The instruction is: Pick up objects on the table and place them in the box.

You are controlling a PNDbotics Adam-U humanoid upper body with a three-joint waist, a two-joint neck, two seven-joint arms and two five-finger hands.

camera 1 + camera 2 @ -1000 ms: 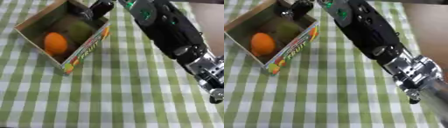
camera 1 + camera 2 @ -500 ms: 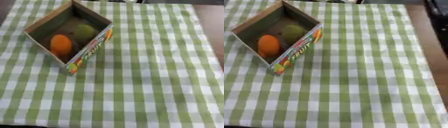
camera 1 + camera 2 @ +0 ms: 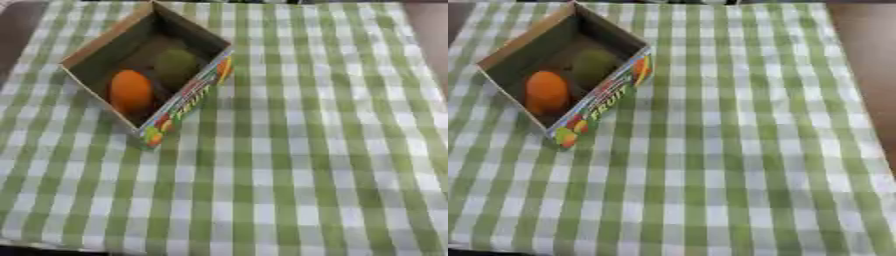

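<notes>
An open cardboard box [image 3: 188, 97] with a colourful fruit print on its side stands at the upper left of the green-and-white checked cloth. Inside it lie an orange fruit [image 3: 130, 91] toward the near corner and a green fruit [image 3: 178, 65] behind it. A darker shape lies deeper in the box beside the green fruit; I cannot make it out. Neither of my hands shows in either eye view.
The checked tablecloth [image 3: 737, 150] covers the table to the right of and in front of the box. Bare brown tabletop [image 3: 868, 60] shows along the right edge and at the upper left corner.
My right arm, which reached over the box a second ago, has left the views. The whole picture has shifted since then, so the camera has moved; the box and fruit stay put.
</notes>
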